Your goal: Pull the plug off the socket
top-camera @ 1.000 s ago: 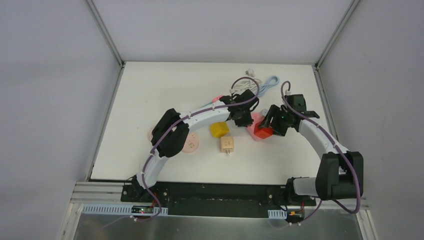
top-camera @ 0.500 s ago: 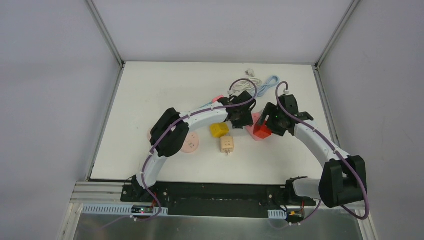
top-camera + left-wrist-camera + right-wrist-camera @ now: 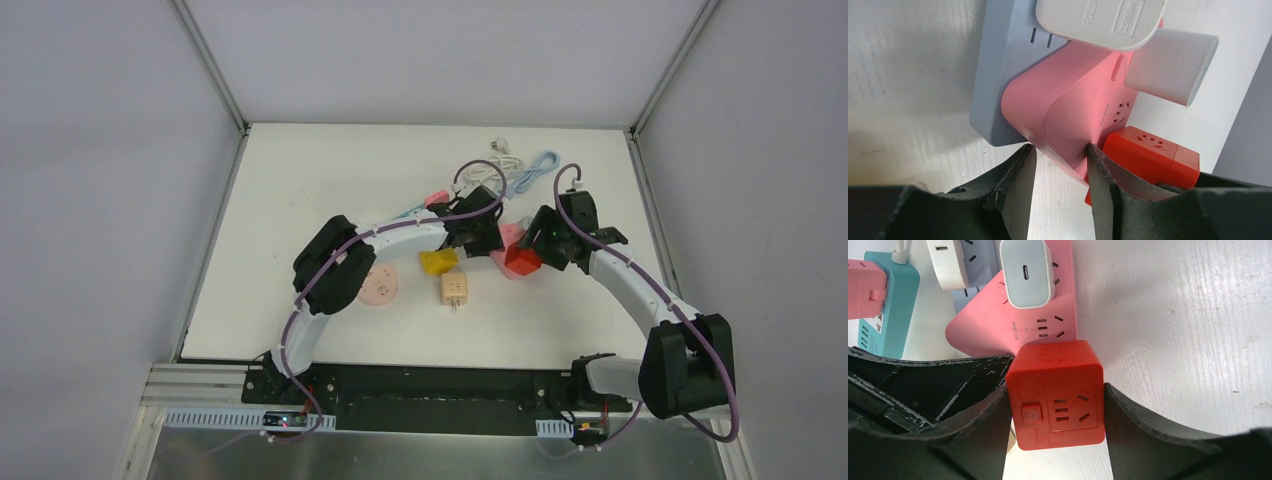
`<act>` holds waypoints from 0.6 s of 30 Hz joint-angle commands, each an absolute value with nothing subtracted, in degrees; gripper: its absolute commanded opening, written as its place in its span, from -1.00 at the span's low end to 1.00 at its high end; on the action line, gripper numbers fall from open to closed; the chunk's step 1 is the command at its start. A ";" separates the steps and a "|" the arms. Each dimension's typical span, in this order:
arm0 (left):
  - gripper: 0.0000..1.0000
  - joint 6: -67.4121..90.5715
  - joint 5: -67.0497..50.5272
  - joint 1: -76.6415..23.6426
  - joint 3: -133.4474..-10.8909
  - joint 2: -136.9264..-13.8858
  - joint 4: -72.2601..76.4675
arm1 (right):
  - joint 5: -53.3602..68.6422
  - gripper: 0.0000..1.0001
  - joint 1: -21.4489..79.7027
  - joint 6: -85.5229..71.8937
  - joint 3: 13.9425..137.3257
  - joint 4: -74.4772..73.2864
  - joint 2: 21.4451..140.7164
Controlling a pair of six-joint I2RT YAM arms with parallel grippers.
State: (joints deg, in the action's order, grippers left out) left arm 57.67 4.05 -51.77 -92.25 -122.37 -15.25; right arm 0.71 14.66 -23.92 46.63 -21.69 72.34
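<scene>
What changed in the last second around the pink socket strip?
The left gripper shifted slightly left and now clamps the end of the pink socket strip. The right arm's elbow drew back toward the near edge; the right gripper holds the red cube plug. The cube, strip and beige plug stayed put.

A yellow cube adapter (image 3: 437, 262) lies mid-way across the white counter (image 3: 300, 200). A beige plug (image 3: 455, 290) sits just near of it, prongs pointing near. A pink round disc (image 3: 380, 287) lies to their left. At the far right, a white cable (image 3: 507, 152) and a blue cable (image 3: 541, 165) lie bundled side by side. A teal strip (image 3: 883, 305) lies near a grey strip (image 3: 998, 75), which carries a white plug (image 3: 1100, 20).
</scene>
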 commanded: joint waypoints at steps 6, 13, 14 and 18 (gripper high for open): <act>-0.27 57.74 6.95 -51.32 -87.45 -124.55 -20.24 | 2.62 0.36 15.02 -23.83 47.57 -21.73 76.61; -0.35 58.76 9.07 -51.40 -86.32 -124.04 -21.04 | 5.81 -0.59 14.63 -24.89 47.92 -20.81 73.75; -0.36 58.87 9.33 -51.36 -86.28 -124.13 -21.21 | 6.90 -0.77 14.07 -24.96 48.66 -21.07 73.07; -0.35 58.67 9.97 -51.58 -87.56 -125.06 -22.93 | 17.74 -1.00 10.02 -24.12 52.45 -23.03 71.53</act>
State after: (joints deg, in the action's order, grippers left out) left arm 60.16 4.75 -51.77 -89.76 -121.49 -12.25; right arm 6.26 13.50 -23.49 47.29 -22.00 76.44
